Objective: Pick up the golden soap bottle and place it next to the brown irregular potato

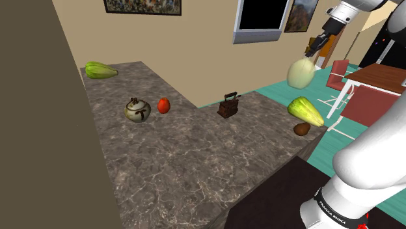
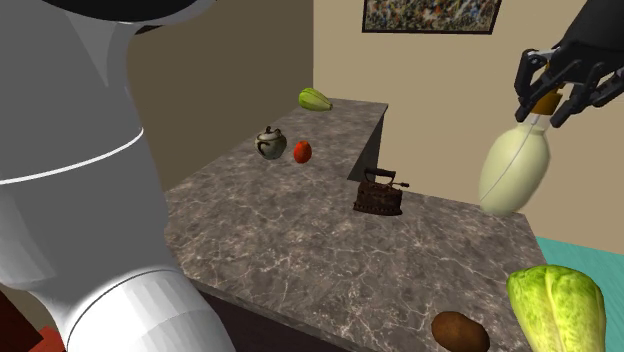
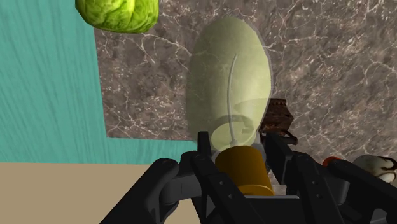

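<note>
The soap bottle [image 1: 301, 72] [image 2: 514, 172] [image 3: 230, 77] has a pale, translucent yellow-green body and a golden cap [image 3: 242, 167]. It hangs in the air well above the marble counter's far corner. My black gripper [image 1: 319, 47] [image 2: 549, 98] [image 3: 242, 167] is shut on its cap and neck, bottle body pointing down. The brown potato [image 1: 302, 129] [image 2: 460, 331] lies on the counter near the edge, below the bottle, beside a green leafy vegetable [image 1: 306, 111] [image 2: 558, 306] [image 3: 118, 14].
On the counter [image 1: 182, 156] stand an old dark iron [image 1: 228, 105] [image 2: 380, 194] [image 3: 277, 117], a red tomato [image 1: 164, 105] [image 2: 302, 151], a round pot [image 1: 137, 110] [image 2: 270, 142] and a second green vegetable [image 1: 100, 70] [image 2: 314, 99]. Teal floor lies past the edge. A dark panel rises at the shoulder view's left.
</note>
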